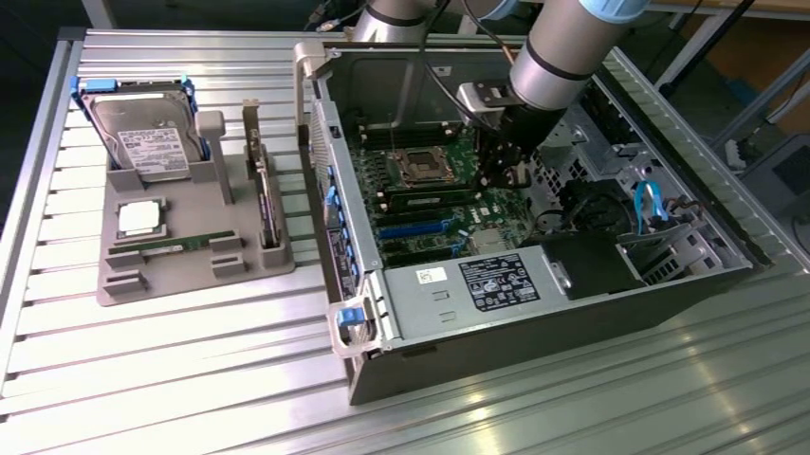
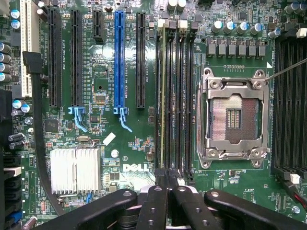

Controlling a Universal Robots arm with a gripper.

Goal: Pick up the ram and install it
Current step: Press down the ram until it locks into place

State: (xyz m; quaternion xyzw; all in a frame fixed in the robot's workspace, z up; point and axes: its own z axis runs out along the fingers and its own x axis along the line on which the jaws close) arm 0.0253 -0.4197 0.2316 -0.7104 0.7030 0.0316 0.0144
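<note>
While the gripper (image 2: 168, 179) is pressed together, one ram (image 1: 184, 244) lies on the tray (image 1: 190, 280).

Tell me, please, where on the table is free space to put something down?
Bare table lies in front of the grey parts tray, beside the computer case. It is crowded on the tray with the hard drive, and inside the case around the gripper.

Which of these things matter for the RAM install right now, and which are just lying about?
Job:
- tool, shut, at the RAM slots
- RAM stick in the grey tray

Lying about:
- hard drive
- processor chip
- expansion card
</note>
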